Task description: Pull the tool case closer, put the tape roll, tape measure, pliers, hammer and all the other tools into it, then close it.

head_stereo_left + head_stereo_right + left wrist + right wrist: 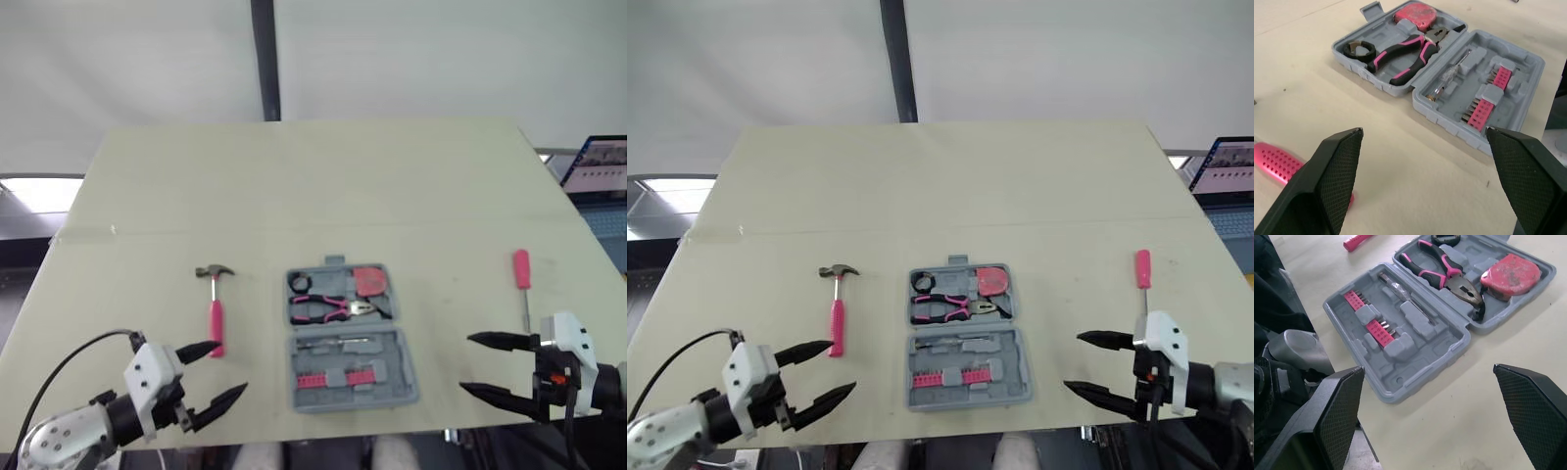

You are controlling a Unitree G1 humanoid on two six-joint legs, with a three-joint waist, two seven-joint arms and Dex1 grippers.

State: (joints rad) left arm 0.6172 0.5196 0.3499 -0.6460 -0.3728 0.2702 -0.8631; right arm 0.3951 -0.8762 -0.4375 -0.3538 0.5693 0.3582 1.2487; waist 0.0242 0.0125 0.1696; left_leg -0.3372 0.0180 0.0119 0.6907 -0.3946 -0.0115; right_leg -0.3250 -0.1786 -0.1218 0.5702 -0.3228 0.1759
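Here, the left gripper [231, 366] and right gripper [466, 363] are held wide open over the worktop's [294, 186] near edge.
Between them the open tool case [398, 357] is laid, with pliers [328, 308], tape roll [299, 283] and tape measure [369, 282] seated in its far half; the hammer [216, 304] is left beside it, the screwdriver [522, 279] well apart rightward.

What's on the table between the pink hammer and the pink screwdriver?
The open grey plastic tool case lies there, with bare cream tabletop on either side of it; the left eye view shows this.
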